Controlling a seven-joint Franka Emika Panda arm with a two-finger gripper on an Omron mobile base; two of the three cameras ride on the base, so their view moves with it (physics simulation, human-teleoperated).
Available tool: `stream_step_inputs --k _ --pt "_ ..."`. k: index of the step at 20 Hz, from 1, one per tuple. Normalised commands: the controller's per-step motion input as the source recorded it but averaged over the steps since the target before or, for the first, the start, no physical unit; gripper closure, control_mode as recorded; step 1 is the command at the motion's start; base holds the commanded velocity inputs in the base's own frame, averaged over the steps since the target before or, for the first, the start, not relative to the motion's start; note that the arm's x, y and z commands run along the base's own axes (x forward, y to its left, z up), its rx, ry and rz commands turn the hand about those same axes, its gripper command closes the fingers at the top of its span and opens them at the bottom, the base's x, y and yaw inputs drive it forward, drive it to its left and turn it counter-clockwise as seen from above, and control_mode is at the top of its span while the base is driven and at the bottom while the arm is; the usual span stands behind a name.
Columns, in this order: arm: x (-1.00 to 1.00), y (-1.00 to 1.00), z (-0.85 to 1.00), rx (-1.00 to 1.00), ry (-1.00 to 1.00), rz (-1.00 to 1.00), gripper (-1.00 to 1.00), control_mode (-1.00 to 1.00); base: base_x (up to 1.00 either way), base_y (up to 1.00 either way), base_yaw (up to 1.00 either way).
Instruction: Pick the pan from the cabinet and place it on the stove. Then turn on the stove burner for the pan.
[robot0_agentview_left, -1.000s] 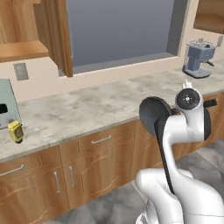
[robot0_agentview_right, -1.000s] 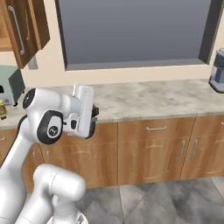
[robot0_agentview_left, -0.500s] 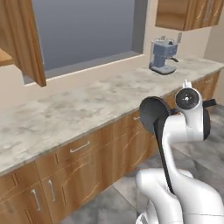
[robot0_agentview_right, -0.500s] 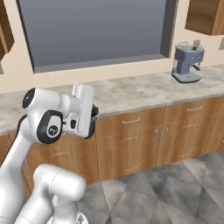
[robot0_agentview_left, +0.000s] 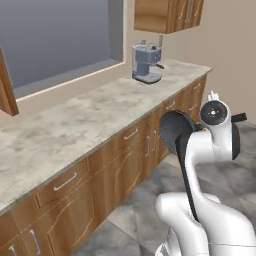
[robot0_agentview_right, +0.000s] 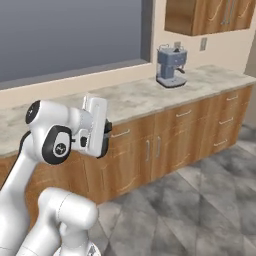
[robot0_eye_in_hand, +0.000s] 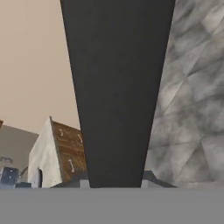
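Wall cabinet (robot0_agentview_left: 167, 15) hangs at upper right of the left base view, warm brown, doors closed with silver bar handles; its contents cannot be seen. Same cabinet at upper right of the right base view. Below it, on the marbled countertop (robot0_agentview_left: 75, 125), a blue-grey coffee machine (robot0_agentview_left: 146, 62) stands near the far end, beside the corner of the large grey window (robot0_agentview_left: 50, 40). Lower cabinets (robot0_agentview_right: 190, 130) under the counter have drawers and doors all closed. Grey tiled floor (robot0_agentview_right: 200, 200) in front. In the hand view, the pan's straight dark handle (robot0_eye_in_hand: 117, 87) runs from the bottom up through the middle of the picture, passing between the two finger tips (robot0_eye_in_hand: 148, 178); the gripper (robot0_eye_in_hand: 114, 181) is clenched narrowly on it, grasping the handle. In the left base view the round dark pan (robot0_agentview_left: 176, 131) appears edge-on-ish in front of the arm's upper link, held clear of the counter, out over the floor. The gripper's side in the right base view is large and mostly white; jaw detail cannot be made out there.
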Motion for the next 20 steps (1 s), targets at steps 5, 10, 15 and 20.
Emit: stream_step_inputs --k 5,10,15,20 --pt "0.00 0.00 0.00 0.00 0.00 0.00 1.00 1.00 0.04 -0.07 -0.41" --pt "0.00 0.00 0.00 0.00 0.00 0.00 1.00 1.00 0.00 -0.14 -0.42" --pt "0.00 0.00 0.00 0.00 0.00 0.00 1.00 1.00 0.02 -0.11 -0.42" --pt "0.00 0.00 0.00 0.00 0.00 0.00 1.00 1.00 0.02 -0.10 -0.41"
